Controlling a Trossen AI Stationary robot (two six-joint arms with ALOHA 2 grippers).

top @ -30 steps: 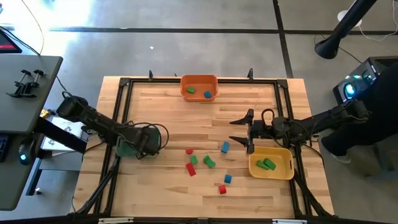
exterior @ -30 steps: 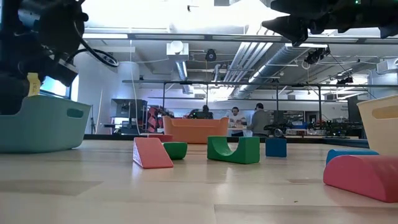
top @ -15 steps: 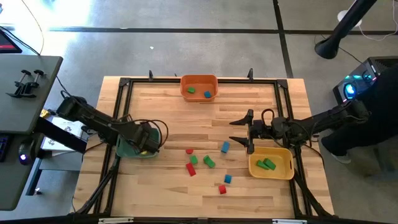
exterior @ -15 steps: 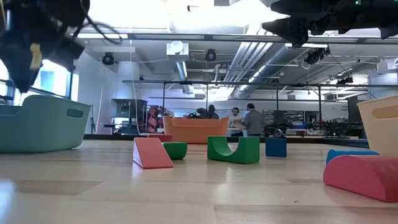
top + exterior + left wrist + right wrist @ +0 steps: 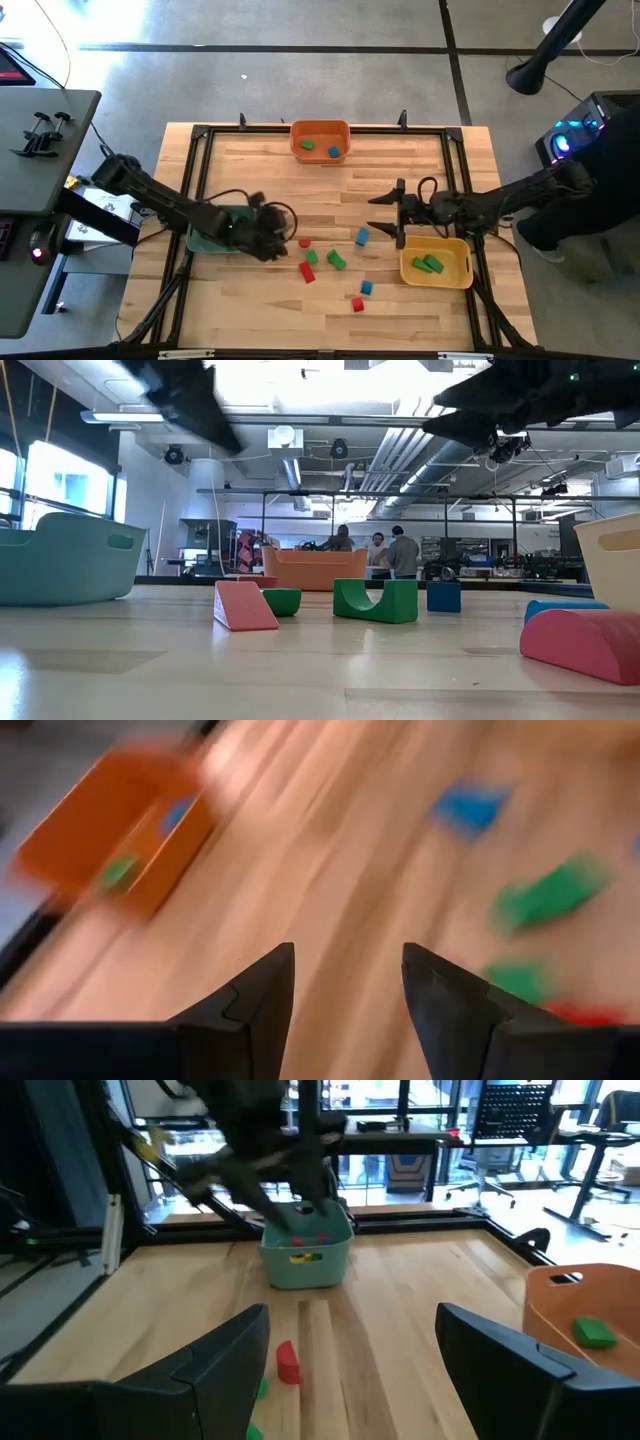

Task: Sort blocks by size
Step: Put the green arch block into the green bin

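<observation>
Pale planked wood table, smooth; glossy plastic orange bin; matt solid-coloured blocks.

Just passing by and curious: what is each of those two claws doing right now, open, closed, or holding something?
Left gripper: open, holding nothing, beside the teal plastic bin.
Right gripper: open, empty, by the yellow plastic bin.

Beyond my wooden counter lies grey concrete floor — bright ceiling lights, exposed ducts, a lit window, and people standing at distant workbenches.
</observation>
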